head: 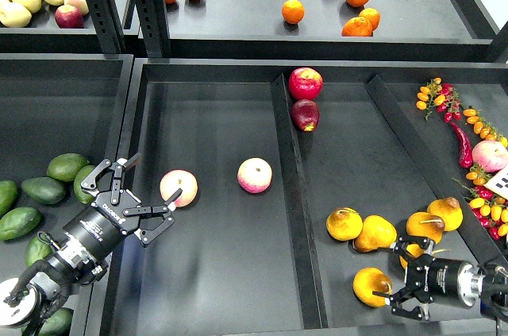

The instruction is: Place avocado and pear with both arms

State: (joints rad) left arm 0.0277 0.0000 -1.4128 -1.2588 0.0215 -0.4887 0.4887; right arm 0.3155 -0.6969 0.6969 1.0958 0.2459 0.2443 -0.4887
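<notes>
The avocados (44, 190) lie piled in the left bin (48, 106), at nine o'clock of the left gripper (151, 193), whose jaws are spread wide and hold nothing, one fingertip just beside a peach (178, 187). The pears (373, 233) cluster in the right compartment; the right gripper (394, 276), fingers parted, straddles the edge of one pear (371, 285). Black trays (214, 272) sit beneath a shelf of oranges (293, 11).

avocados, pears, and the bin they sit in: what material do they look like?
Dark green oval avocados: smooth, faintly glossy skin, evenly coloured; could be real or plastic replicas, can't tell. Plump yellow-orange pears: shiny highlights and brown blush; same doubt. Black shelf tray: matte, dark sheet with raised dividers, looks like painted metal or rigid plastic; soft reflections, no grain.
</notes>
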